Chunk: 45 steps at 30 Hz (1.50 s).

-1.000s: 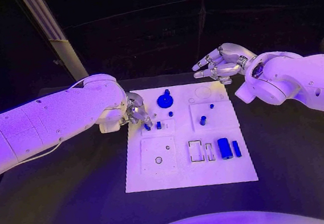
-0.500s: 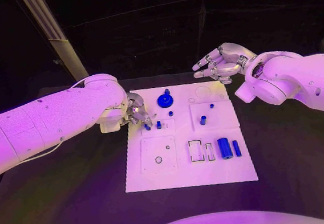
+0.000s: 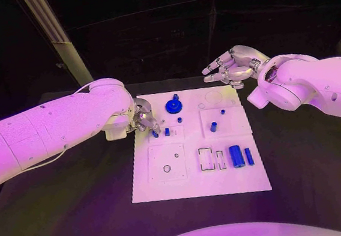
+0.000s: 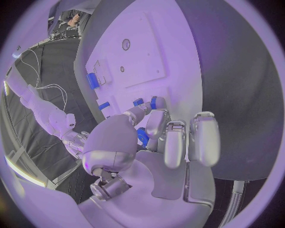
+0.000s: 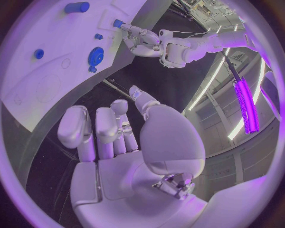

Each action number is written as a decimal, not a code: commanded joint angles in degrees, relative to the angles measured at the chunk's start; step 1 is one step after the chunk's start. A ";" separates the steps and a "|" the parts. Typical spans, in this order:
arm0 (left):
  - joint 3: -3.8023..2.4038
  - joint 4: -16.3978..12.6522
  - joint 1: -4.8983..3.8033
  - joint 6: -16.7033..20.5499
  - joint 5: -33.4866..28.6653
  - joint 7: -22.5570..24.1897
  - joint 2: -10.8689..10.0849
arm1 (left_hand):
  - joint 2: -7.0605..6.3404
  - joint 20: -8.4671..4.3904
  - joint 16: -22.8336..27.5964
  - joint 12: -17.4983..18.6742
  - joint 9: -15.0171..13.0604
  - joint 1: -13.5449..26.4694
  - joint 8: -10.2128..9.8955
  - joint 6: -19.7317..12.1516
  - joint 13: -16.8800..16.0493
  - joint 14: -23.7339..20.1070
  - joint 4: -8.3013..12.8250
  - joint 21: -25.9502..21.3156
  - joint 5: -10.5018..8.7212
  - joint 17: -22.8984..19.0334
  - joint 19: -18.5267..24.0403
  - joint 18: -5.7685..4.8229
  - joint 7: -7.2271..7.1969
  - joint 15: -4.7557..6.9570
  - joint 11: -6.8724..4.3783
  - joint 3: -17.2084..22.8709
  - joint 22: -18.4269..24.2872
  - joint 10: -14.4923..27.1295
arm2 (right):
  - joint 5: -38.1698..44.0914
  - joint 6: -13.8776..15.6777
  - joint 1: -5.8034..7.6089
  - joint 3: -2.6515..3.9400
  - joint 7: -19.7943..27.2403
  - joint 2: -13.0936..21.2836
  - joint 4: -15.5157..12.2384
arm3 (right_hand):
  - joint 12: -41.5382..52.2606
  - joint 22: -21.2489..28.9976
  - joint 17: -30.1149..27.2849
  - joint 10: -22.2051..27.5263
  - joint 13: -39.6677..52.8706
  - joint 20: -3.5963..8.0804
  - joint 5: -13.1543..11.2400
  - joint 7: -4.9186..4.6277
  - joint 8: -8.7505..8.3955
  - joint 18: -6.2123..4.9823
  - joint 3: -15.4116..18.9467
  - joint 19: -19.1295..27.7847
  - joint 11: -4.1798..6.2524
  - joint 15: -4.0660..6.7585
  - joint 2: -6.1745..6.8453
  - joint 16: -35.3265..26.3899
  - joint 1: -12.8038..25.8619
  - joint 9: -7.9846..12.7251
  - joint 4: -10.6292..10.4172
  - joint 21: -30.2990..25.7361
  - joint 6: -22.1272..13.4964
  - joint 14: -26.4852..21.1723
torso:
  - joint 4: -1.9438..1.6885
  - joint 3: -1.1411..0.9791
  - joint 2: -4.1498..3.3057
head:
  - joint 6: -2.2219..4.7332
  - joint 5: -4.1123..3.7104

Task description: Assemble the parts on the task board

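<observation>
Pinching with my left hand (image 3: 142,120) at the task board's (image 3: 201,189) left edge, fingertips closed around a small blue peg (image 4: 142,137); looks held, though partly hidden. Peg judged light, rigid, slick, so grip its sides low. Right hand (image 3: 231,67) hovers off the far right corner, fingers apart, holding nothing.

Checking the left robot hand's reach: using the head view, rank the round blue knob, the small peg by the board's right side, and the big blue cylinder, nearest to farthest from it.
1. Round blue knob, at the board's far end, just beside the left robot hand.
2. Small peg, mid-board, toward the right side.
3. Big blue cylinder, near end, right side of the board.
</observation>
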State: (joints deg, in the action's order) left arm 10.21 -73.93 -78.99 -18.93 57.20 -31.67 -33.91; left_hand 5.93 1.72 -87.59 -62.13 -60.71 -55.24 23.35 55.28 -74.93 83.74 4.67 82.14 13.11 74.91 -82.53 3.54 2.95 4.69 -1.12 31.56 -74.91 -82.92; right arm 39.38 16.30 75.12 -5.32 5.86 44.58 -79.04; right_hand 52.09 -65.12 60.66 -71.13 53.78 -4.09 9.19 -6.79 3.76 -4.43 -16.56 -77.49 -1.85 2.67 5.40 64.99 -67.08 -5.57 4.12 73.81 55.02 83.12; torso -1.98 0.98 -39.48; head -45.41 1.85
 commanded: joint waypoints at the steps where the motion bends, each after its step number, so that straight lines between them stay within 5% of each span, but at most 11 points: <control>1: 0.03 0.15 0.03 1.44 -0.66 -0.22 0.14 | -1.70 0.32 -0.17 0.21 0.17 2.46 -0.08 -0.22 -1.99 5.51 5.78 -0.09 -4.25 11.93 0.02 -0.57 -0.74 -0.10 -0.51 5.80 -4.42 -0.23 | 0.04 -0.26 0.10 0.03 0.34 -0.02 -0.10 | -0.35 0.19 -0.13 0.13 -0.21 0.21 0.27 0.01 -0.05 -0.88 -0.13 -0.05 0.01 -0.18 -0.14 -0.37 0.64 -0.10 0.38 -0.26 -0.13 0.41 | -0.03 0.02 0.00 | 0.00 0.01; 5: 0.04 0.30 0.05 1.91 -0.81 -0.28 0.22 | -3.31 0.12 -0.16 0.24 0.46 4.08 -0.20 0.20 -1.93 5.51 4.36 -0.08 -5.80 11.91 -0.07 -0.58 -1.05 0.08 -0.74 4.15 -4.53 -0.24 | 0.04 -0.25 0.10 0.03 0.33 -0.02 -0.10 | -0.35 0.19 -0.13 0.13 -0.21 0.21 0.27 0.01 -0.05 -0.88 -0.13 -0.05 0.01 -0.18 -0.14 -0.37 0.64 -0.10 0.38 -0.26 -0.13 0.41 | 0.03 0.00 0.00 | 0.00 0.01; 13: 0.06 0.39 0.10 2.24 -0.79 -0.29 0.26 | -5.55 -0.15 -0.27 0.14 0.82 5.97 -0.14 1.26 -1.92 5.55 2.62 0.04 -5.24 12.05 -0.28 -0.65 -1.45 0.35 -1.06 2.30 -4.81 -0.31 | 0.04 -0.23 0.10 0.03 0.32 -0.03 -0.09 | -0.35 0.19 -0.13 0.13 -0.21 0.21 0.27 0.01 -0.05 -0.88 -0.13 -0.05 0.01 -0.18 -0.14 -0.37 0.64 -0.10 0.38 -0.26 -0.13 0.41 | -0.01 0.03 -0.02 | -0.06 -0.02; 45: 0.07 0.54 0.12 0.29 -0.87 -1.39 0.09 | -7.22 -0.35 -0.42 0.54 0.99 7.16 0.04 2.25 -1.62 5.60 1.29 0.13 -5.39 12.24 -0.45 -0.71 -1.70 0.52 -1.25 1.06 -5.06 -0.35 | 0.04 -0.21 0.10 0.03 0.29 -0.04 -0.07 | -0.50 0.36 -0.24 0.22 -0.37 0.21 0.26 0.01 -0.05 -0.91 -0.13 0.01 0.01 -0.18 -0.12 -0.51 0.66 -0.10 0.41 -0.38 -0.14 0.39 | -0.01 0.00 -0.02 | -0.28 0.02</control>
State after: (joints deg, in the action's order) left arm 10.30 -73.41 -78.81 -17.53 56.56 -32.53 -33.84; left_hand -0.78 1.52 -87.81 -61.89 -59.79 -47.95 23.35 57.03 -74.93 83.96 5.98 82.15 7.81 74.91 -82.73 3.54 1.22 4.92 -1.97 32.87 -74.90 -83.33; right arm 39.38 16.31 75.12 -5.32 5.85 44.56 -79.02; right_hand 51.78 -64.82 60.47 -71.13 53.46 -4.09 9.19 -6.79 3.76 -4.44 -16.69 -77.49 -1.85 2.67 5.18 64.81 -66.87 -5.60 4.25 73.81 55.02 83.12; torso -2.00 0.98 -39.48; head -45.65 1.88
